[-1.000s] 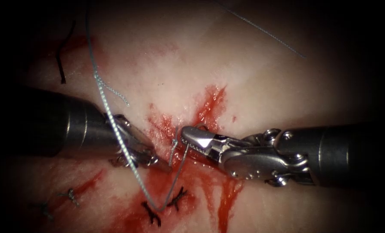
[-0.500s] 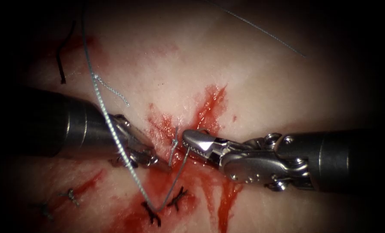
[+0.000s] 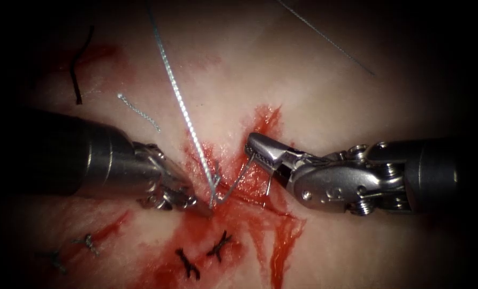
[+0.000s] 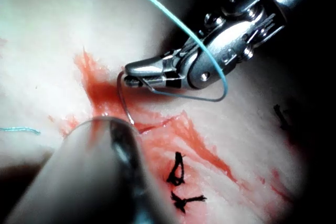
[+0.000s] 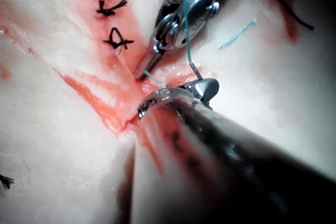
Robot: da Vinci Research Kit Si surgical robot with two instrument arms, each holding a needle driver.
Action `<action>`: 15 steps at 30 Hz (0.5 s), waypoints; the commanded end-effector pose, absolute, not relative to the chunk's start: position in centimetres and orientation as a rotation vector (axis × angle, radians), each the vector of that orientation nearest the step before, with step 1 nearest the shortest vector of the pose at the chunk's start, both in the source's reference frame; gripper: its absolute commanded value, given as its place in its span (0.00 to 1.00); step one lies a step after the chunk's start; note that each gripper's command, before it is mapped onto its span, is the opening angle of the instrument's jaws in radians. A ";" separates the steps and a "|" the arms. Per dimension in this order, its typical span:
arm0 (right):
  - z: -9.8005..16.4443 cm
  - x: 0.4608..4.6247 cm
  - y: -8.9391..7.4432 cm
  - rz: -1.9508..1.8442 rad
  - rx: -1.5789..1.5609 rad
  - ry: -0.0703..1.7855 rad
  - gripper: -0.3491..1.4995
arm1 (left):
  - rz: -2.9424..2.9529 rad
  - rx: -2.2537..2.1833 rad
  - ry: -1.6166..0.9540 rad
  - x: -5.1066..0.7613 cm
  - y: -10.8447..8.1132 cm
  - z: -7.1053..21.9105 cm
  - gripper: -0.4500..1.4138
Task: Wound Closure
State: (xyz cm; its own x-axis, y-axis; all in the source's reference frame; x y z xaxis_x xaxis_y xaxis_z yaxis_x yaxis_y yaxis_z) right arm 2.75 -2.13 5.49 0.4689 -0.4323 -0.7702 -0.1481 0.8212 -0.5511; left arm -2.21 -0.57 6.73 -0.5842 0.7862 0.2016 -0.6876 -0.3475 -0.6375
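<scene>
Curved needle [image 3: 237, 179]: thin, silvery, clamped near its tail by the right pincer [image 3: 256, 147], tip at the cut, clear of the left pincer [image 3: 204, 206]. The left pincer's grip cannot be told. Left wrist view adds the blue thread [image 4: 207, 51] looping over the right pincer.

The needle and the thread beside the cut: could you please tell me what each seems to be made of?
The needle, held near one end by the right tool, looks like polished steel: thin, grey, curved, with bright glints. The thread looks like a twisted or braided fibre, pale blue-grey; its ribbed surface suggests this, though the exact fibre is unclear. The left tool rests its tip at the cut.
</scene>
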 end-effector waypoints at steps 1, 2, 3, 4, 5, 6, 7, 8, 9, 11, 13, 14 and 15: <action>5.5 2.83 -2.1 -0.188 -0.612 1.087 0.00 | 2.010 -0.197 -0.860 -2.26 -0.5 6.7 0.00; 5.5 2.83 -2.1 -0.188 -0.612 1.087 0.00 | 2.006 -0.220 -0.850 -2.28 -0.5 6.7 0.00; 5.5 2.82 -2.1 -0.186 -0.612 1.087 0.00 | 2.002 -0.275 -0.832 -2.31 -0.4 6.7 0.00; 5.5 2.82 -2.1 -0.184 -0.613 1.088 0.00 | 1.999 -0.290 -0.833 -2.32 -0.4 6.6 0.00; 5.5 2.82 -2.1 -0.182 -0.613 1.088 0.00 | 1.991 -0.300 -0.832 -2.32 -0.4 6.6 0.02; 5.5 2.81 -2.1 -0.180 -0.614 1.090 0.00 | 1.978 -0.318 -0.829 -2.33 -0.3 6.6 0.07; 5.5 2.81 -2.1 -0.179 -0.614 1.089 0.00 | 1.970 -0.329 -0.824 -2.32 -0.3 6.6 0.09; 5.5 2.80 -2.1 -0.179 -0.614 1.089 0.00 | 1.964 -0.336 -0.819 -2.32 -0.3 6.5 0.09; 5.5 2.79 -2.1 -0.178 -0.614 1.089 0.00 | 1.958 -0.339 -0.820 -2.32 -0.2 6.5 0.09; 5.5 2.79 -2.1 -0.178 -0.614 1.089 0.00 | 1.950 -0.345 -0.821 -2.31 -0.2 6.5 0.09; 5.5 2.78 -2.1 -0.178 -0.614 1.089 0.00 | 1.937 -0.357 -0.822 -2.32 -0.2 6.5 0.08; 5.5 2.78 -2.1 -0.177 -0.614 1.089 0.00 | 1.921 -0.373 -0.825 -2.36 -0.2 6.5 0.02; 5.5 2.78 -2.1 -0.177 -0.613 1.089 0.00 | 1.901 -0.396 -0.834 -2.42 -0.2 6.5 0.00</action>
State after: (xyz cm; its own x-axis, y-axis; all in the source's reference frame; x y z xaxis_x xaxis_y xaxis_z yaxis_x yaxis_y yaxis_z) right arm 2.70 -2.05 5.46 0.4699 -0.4243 -0.7741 -0.1580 0.8223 -0.5467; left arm -2.40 -0.22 6.48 -0.4543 0.8874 0.0785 -0.6560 -0.2736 -0.7034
